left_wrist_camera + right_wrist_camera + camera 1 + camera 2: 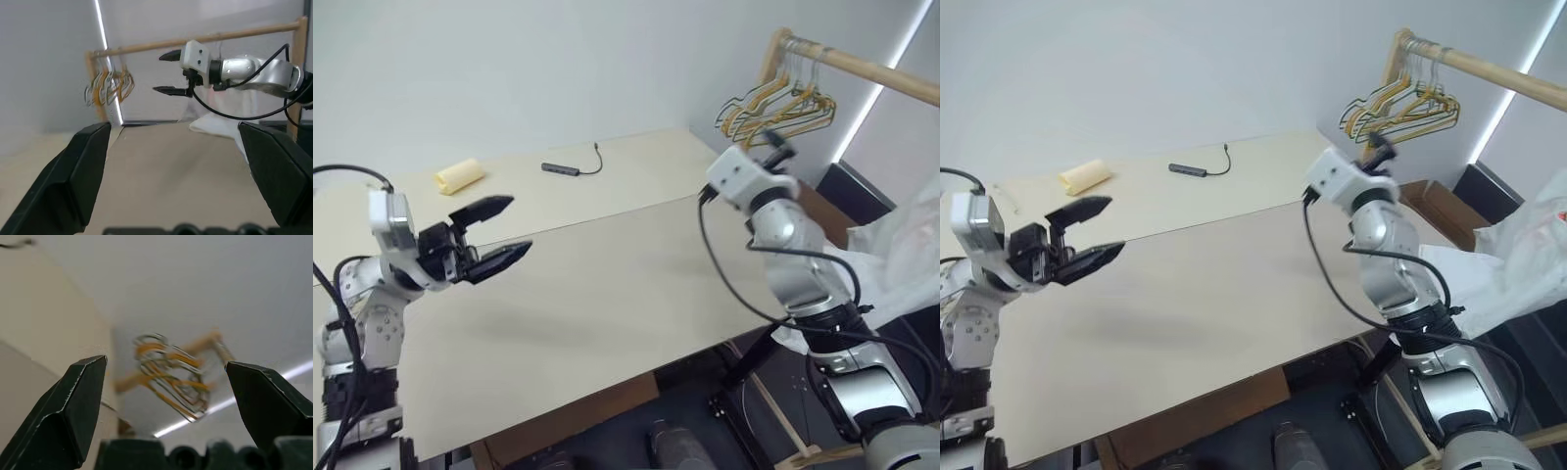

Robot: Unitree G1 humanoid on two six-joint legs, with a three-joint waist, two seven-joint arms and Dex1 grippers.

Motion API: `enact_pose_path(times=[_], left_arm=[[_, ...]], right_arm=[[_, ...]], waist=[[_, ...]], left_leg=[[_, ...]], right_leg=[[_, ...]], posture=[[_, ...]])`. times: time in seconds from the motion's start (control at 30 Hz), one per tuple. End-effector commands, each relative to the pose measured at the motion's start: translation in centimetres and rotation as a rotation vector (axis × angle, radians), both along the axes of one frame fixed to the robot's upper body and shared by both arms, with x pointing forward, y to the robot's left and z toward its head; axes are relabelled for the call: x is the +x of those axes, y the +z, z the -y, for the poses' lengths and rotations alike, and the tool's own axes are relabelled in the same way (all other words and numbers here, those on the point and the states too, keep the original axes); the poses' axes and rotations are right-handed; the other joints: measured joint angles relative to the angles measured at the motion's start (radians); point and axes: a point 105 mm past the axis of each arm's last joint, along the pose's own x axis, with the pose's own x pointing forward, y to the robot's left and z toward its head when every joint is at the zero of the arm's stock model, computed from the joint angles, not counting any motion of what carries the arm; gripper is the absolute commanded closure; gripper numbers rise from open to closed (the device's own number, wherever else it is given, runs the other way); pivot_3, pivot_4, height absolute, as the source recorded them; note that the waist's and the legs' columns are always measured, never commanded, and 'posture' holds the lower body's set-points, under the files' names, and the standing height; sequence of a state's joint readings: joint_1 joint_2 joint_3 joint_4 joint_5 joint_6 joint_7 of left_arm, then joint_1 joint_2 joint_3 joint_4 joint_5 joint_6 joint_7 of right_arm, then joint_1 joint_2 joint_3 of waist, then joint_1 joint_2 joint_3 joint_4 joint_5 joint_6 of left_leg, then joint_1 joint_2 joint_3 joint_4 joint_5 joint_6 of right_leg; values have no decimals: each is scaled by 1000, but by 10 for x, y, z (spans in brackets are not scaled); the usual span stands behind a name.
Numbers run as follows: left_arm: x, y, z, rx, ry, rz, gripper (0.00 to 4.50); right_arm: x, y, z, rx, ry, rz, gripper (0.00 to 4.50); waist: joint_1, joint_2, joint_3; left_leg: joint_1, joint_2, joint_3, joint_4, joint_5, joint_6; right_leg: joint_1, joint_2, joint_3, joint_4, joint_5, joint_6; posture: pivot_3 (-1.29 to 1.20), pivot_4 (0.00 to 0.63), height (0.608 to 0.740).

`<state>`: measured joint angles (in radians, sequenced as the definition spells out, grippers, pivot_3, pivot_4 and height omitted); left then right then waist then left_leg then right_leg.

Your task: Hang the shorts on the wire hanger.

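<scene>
Left eye view: left gripper (495, 234) and right gripper (168, 73) both empty, jaws apart. Right faces bunched hangers (778, 108) on rail (862, 67). Plastic bag lies off surface (607, 284) edge, far right.

On my pale desk (607, 284) lie a yellow roll (460, 175) and a dark cabled adapter (562, 169); yellow-gold hangers (781, 110) bunch on the wooden rail (862, 67).

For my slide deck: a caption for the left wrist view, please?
Between open left fingers, the open right gripper reaches toward bunched hangers on a wooden rail.
</scene>
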<state>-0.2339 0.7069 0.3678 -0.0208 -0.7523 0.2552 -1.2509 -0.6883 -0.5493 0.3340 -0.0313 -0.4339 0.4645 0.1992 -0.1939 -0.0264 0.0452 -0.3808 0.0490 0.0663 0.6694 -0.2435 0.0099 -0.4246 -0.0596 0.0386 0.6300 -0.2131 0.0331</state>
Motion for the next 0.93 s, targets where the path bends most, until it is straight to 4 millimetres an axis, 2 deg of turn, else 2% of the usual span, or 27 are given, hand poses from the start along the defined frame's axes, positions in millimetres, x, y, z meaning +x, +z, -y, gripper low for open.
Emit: enact_pose_path(times=[0.03, 0.13, 0.3, 0.4, 0.57, 0.73, 0.93], left_arm=[[-7, 3, -11, 32, 77, 8, 0], [-17, -6, -19, 33, 133, -27, 0], [-38, -29, -26, 113, 212, -102, 0], [-46, -43, -27, 187, 253, -135, 0], [-52, -49, -21, 227, 303, -135, 0], [-55, -49, -18, 241, 342, -126, 0], [-50, -51, -19, 256, 366, -136, 0]], right_arm=[[-8, -5, -21, 0, 144, -65, 38], [-13, -24, -26, 6, 229, -182, 38], [-18, -48, -19, -32, 329, -347, 38], [-17, -53, -21, -23, 362, -377, 38], [-16, -65, -32, -76, 416, -383, 38], [-16, -70, -46, -88, 453, -378, 38], [-15, -72, -51, -92, 460, -380, 38]], waist=[[26, 0, 0], [64, 0, 0], [134, -1, 0], [170, -1, 0], [220, -1, 0], [246, -2, -1], [267, -2, -1]], left_leg=[[-1, 0, 0, 0, 0, 0], [-1, 0, 1, -1, -1, 1], [-2, 1, 5, -2, -1, 0], [0, 1, 12, -2, -1, 0], [1, 2, 15, -1, 0, 0], [-1, 2, 17, -2, 0, 0], [-8, 2, 18, -1, 0, 0]], right_leg=[[-1, 0, 0, 0, 0, 0], [-1, 0, -1, -1, 0, -1], [-3, -1, -1, -1, 1, -2], [-3, 0, -2, -1, 0, -4], [-4, 0, -3, 0, -3, -10], [-5, 0, -2, 0, -2, -10], [-13, 0, -1, 0, 1, -12]], posture=[[25, 0, 740], [68, 0, 740], [139, 0, 740], [177, 0, 740], [216, 0, 740], [242, 0, 740], [243, 0, 740]])
